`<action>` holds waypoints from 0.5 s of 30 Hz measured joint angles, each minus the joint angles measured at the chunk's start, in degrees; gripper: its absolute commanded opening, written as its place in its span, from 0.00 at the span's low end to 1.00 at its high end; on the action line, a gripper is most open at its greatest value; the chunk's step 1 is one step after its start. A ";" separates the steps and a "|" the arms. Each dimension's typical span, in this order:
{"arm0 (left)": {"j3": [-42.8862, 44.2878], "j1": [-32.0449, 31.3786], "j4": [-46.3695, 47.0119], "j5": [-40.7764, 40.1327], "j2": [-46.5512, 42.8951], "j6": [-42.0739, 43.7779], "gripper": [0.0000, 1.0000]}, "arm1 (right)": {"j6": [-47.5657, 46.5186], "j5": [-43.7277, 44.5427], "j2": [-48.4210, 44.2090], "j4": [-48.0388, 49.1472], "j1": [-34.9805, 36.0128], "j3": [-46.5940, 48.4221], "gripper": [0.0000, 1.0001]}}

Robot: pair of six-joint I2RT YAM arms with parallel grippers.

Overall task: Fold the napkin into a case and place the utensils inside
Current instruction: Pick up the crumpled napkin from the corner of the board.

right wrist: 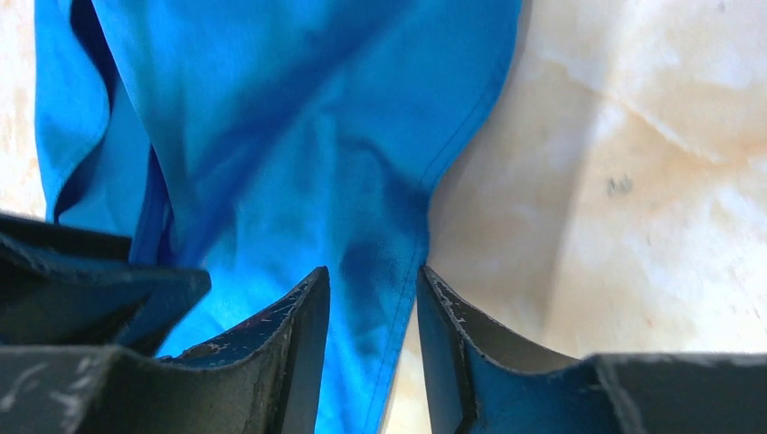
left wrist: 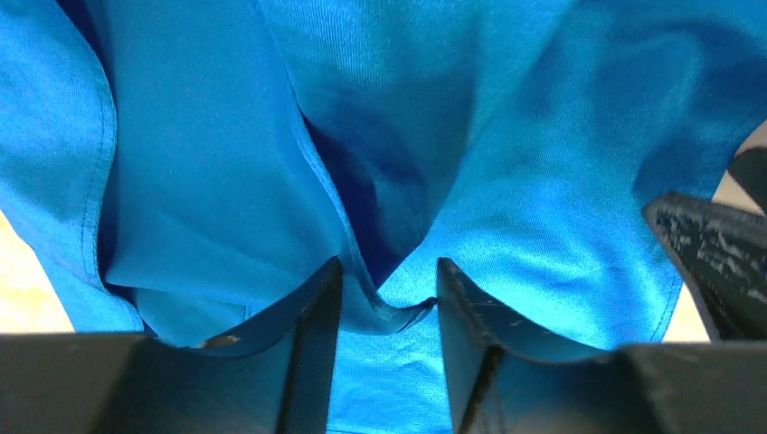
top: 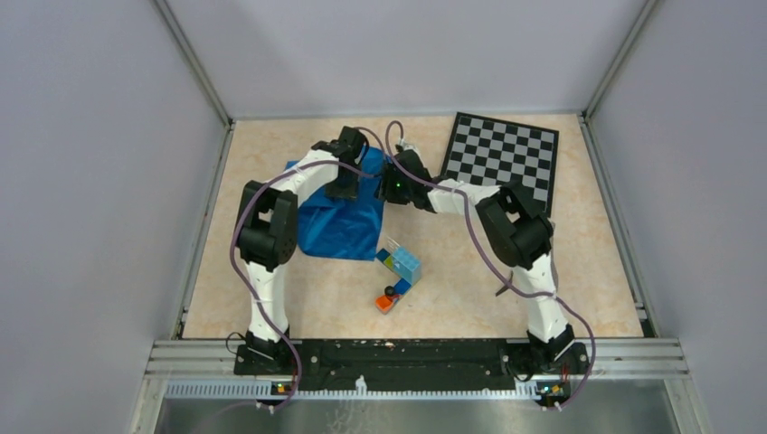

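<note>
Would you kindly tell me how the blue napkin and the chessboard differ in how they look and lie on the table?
The napkin is plain bright blue, while the chessboard is checked in grey and black. The napkin is rumpled, with folds and raised creases, but the chessboard lies flat. The napkin sits left of centre, and the chessboard sits in the far right corner. Both rest on the beige table and look similar in size.

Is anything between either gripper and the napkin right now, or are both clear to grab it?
Nothing visible is in the way. The napkin already lies between the fingers of both the left gripper and the right gripper. The toy bricks sit by its near corner, away from both grippers.
</note>
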 measured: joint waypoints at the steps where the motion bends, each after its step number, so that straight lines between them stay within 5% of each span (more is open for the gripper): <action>1: 0.00 0.02 -0.35 -0.22 0.22 0.00 0.43 | -0.02 0.37 1.05 -0.20 -0.09 1.57 0.37; 10: 0.20 0.46 -1.20 -2.56 0.44 0.07 0.17 | 0.09 2.82 6.25 -3.15 -0.57 9.79 0.21; 15: 0.11 2.64 -0.48 -1.53 -2.75 -0.20 0.05 | -0.11 3.56 13.62 -8.33 -2.38 22.62 0.12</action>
